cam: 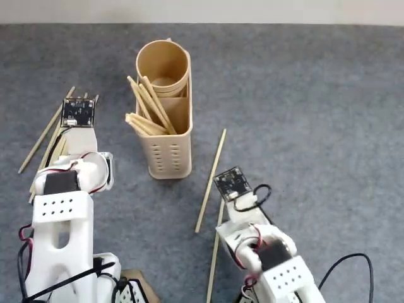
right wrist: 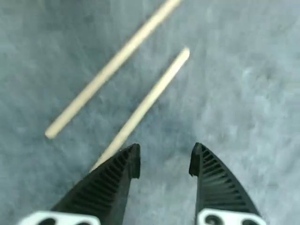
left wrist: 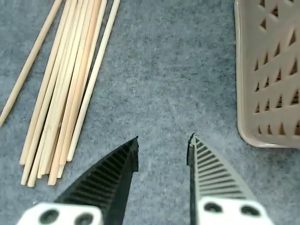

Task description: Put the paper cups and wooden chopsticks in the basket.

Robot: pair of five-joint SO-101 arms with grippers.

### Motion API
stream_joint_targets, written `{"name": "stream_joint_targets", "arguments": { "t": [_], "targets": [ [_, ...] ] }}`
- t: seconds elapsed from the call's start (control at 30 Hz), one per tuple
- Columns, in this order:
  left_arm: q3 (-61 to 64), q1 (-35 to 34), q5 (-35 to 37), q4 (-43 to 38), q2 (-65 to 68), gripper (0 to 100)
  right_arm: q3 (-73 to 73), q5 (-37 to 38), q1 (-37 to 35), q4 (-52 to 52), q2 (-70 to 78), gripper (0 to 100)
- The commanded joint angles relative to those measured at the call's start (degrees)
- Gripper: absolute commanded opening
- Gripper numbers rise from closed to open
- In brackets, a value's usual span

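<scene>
- The basket (cam: 165,151) stands upright mid-table, towards the far edge. The paper cups (cam: 163,63) sit nested in its far compartment, and the stowed chopsticks (cam: 148,107) lean in the near one.
- A bundle of chopsticks (left wrist: 65,89) lies on the table towards the left edge, well apart from the basket.
- Two loose chopsticks (cam: 210,180) lie between the basket and the near edge, to its right.
- The left end effector (left wrist: 164,150) is released and holds nothing. It hangs over bare table between the bundle and the basket wall (left wrist: 267,70).
- The right end effector (right wrist: 164,159) is also released and empty. The nearer loose stick runs up beside one fingertip (right wrist: 133,154).
- We judge the cups done and the chopstick gathering partway through.
- Next, as we see it, one end effector must straddle a stick, clench, lift and carry it over the basket rim. The thin sticks lie flat, so the grasp has to go low and square across the stick.
</scene>
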Motion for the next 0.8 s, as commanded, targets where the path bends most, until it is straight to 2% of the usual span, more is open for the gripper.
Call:
{"name": "stream_joint_targets", "arguments": {
  "t": [0.0, 0.13, 0.27, 0.37, 0.5, 0.63, 0.77],
  "targets": [
    [-0.22, -0.4, 1.58, -0.97, -1.19, 20, -5.93, -0.44, -1.27, -4.26, 16.92, 18.3],
    [-0.22, -0.4, 2.02, -0.97, -1.19, 20, -8.31, -6.86, -1.36, -10.86, 29.85, 18.3],
    [-0.22, -0.4, 2.02, -1.05, -1.19, 20, -8.57, -7.91, -1.45, -12.44, 33.98, 18.3],
    [0.31, 0.4, 2.02, -1.05, -1.19, 20, -8.57, -8.62, -1.1, -12.26, 30.64, 18.3],
    [0.75, 2.33, 2.02, -1.05, -1.19, 20, -8.13, -15.3, -1.36, -11.3, 20.97, 18.3],
    [0.92, 2.33, 2.02, -1.14, -1.19, 20, -7.25, -15.47, -1.8, -10.51, 12.7, 18.3],
    [0.92, 2.33, 2.02, -1.32, -1.19, 20, -4.18, -15.3, -5.93, -10.59, 8.75, 18.3]
  ]
}}
